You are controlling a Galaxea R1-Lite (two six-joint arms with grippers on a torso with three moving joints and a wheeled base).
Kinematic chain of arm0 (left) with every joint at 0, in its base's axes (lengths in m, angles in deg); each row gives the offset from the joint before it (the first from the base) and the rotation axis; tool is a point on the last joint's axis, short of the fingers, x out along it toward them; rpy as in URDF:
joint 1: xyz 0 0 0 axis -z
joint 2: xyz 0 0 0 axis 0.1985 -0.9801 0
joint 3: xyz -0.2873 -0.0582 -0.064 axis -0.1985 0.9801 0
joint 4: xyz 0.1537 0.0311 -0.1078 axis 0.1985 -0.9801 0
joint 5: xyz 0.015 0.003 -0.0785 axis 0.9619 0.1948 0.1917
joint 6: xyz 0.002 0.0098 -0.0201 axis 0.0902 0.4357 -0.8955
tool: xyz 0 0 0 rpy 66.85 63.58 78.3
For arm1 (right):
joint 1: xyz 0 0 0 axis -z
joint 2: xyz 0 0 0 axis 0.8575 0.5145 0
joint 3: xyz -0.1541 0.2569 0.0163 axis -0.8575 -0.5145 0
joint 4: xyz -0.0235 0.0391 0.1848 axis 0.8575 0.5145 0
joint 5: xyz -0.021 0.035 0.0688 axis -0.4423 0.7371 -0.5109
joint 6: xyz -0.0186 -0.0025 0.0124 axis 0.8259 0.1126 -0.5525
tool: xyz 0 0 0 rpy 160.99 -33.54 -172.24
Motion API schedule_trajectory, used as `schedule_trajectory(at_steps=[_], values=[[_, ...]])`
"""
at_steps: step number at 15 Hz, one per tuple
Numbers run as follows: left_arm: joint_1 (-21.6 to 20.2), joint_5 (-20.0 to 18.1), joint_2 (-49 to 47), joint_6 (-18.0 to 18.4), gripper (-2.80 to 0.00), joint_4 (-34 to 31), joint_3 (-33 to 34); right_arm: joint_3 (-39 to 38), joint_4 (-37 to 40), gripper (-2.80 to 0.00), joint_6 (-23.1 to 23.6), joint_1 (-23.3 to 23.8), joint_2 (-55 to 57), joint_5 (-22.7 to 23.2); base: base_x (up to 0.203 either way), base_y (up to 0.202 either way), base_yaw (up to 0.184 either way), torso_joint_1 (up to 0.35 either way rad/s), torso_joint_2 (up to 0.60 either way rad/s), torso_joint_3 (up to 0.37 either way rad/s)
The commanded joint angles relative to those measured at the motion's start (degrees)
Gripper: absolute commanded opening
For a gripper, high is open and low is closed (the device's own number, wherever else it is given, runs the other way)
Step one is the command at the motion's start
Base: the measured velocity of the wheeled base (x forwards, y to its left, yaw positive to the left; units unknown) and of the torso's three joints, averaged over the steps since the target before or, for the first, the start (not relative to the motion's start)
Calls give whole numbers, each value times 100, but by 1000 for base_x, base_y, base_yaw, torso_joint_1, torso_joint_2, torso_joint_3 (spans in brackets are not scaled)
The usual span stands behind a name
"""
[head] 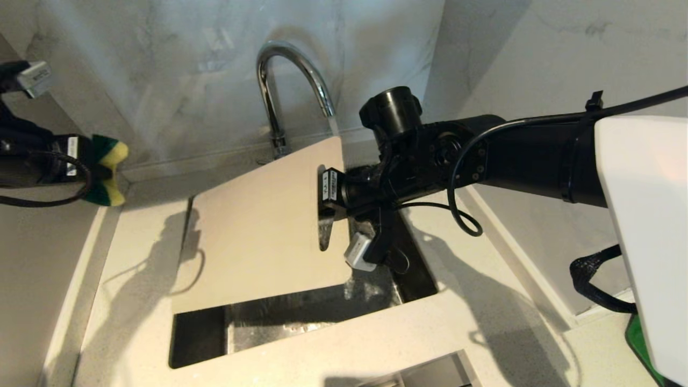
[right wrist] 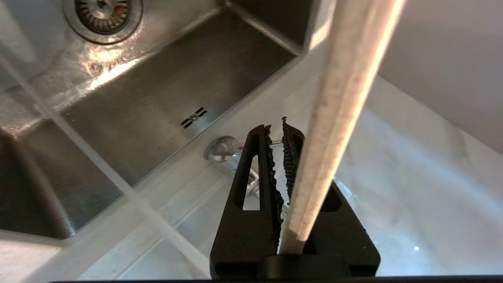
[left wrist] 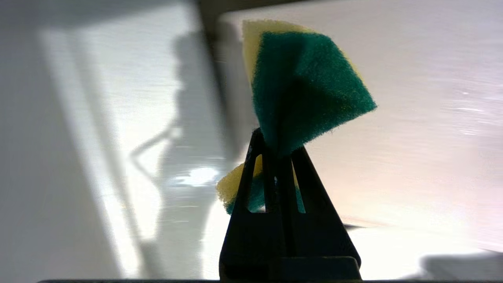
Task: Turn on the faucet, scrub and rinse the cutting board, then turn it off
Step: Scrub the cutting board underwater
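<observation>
The chrome faucet (head: pixel 275 91) arches over the sink, and a thin stream of water runs from its spout. The cream cutting board (head: pixel 263 231) is held tilted over the basin, its far corner just under the spout. My right gripper (head: pixel 325 207) is shut on the board at the handle slot end. In the right wrist view the board's edge (right wrist: pixel 346 98) runs up past the right gripper (right wrist: pixel 276 129). At the far left my left gripper (head: pixel 88 167) is shut on a green-and-yellow sponge (head: pixel 109 169), apart from the board. The left wrist view shows the left gripper (left wrist: pixel 275 147) pinching the folded sponge (left wrist: pixel 302 86).
The steel sink (head: pixel 414 274) lies below the board, with its drain (right wrist: pixel 102 11) and wet floor showing. A pale counter (head: pixel 134 252) surrounds it and marble walls stand behind. A bright green flat object (head: pixel 639 338) peeks in at the lower right.
</observation>
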Motion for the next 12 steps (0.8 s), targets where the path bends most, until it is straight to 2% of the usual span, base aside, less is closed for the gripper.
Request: schedule_trajectory(at_steps=[1,3,6,7,12], values=[[573,-157,-292,-403,-280,-54,-113,1,28,-280,84,-108,-58,14,0,0,0,0,0,0],[863,-444,-480,-797,-280,-59,-174,-35,37,-280,92,-151,-129,14,0,0,0,0,0,0],[964,-1386,-768,-1483,-280,-56,-557,-78,135,-280,101,-233,-270,14,0,0,0,0,0,0],[1057,-1510,-846,-1706,-280,-51,-678,-82,157,-280,101,-233,-336,14,0,0,0,0,0,0],[1500,-1611,-1134,-2123,-280,86,-980,-149,253,-280,110,-250,-514,14,0,0,0,0,0,0]])
